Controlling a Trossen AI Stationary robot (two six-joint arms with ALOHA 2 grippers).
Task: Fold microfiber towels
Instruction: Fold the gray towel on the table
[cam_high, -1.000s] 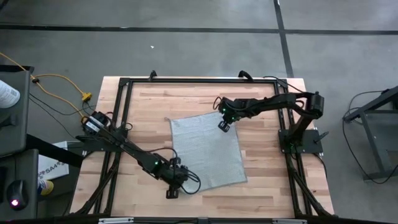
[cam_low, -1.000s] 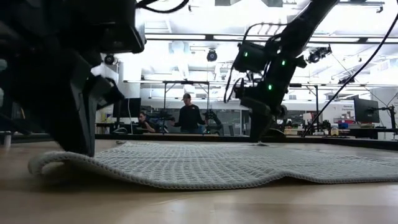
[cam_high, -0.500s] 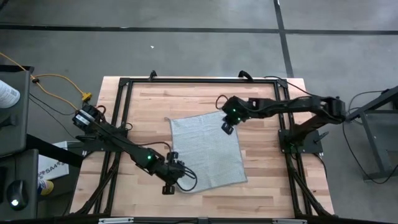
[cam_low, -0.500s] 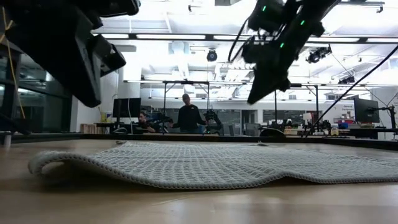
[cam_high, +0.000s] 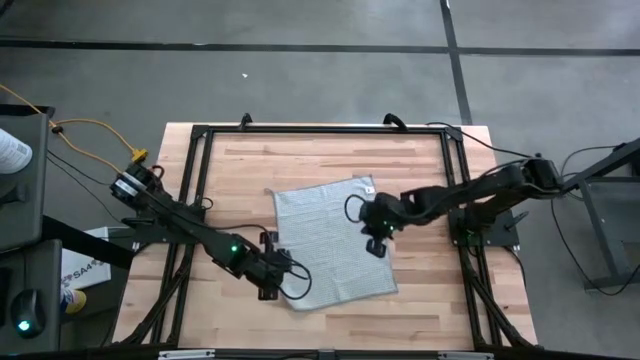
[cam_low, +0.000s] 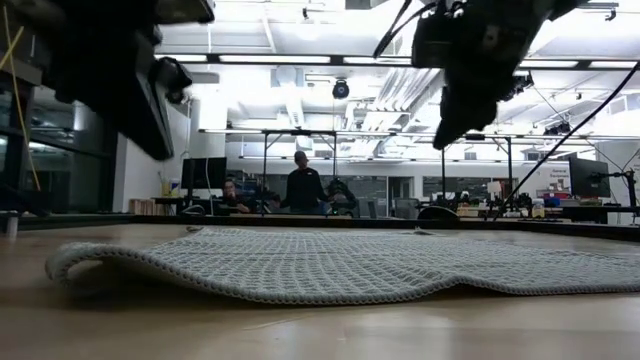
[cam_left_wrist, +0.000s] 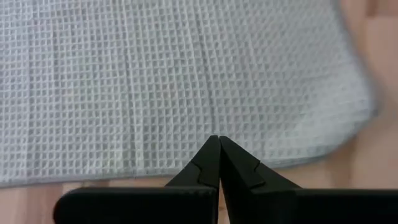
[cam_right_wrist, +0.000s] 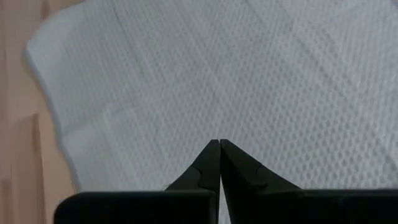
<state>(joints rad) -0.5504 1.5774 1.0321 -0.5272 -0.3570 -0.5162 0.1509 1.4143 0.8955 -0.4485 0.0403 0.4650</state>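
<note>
The light grey microfiber towel (cam_high: 330, 240) lies spread in one layer on the wooden table (cam_high: 230, 170), with its near left edge humped up a little in the low view (cam_low: 75, 262). My left gripper (cam_high: 283, 272) is shut and hangs above the table beside the towel's left edge, near its near corner. It shows in its wrist view (cam_left_wrist: 217, 142) over the towel's edge. My right gripper (cam_high: 376, 243) is shut and hangs above the towel's right part; it also shows in its wrist view (cam_right_wrist: 218, 145). Both are raised well clear in the low view.
A black metal frame (cam_high: 200, 135) runs around the table's edges and carries both arm bases. Bare wood lies on the far and left sides of the towel. People sit and stand in the room far behind the table (cam_low: 303, 185).
My left gripper has risen from the towel's near left corner and gone a little toward the table's left and far edges. My right gripper has risen from the towel's far right corner and gone toward the near edge, over the towel. The towel has stayed flat.
</note>
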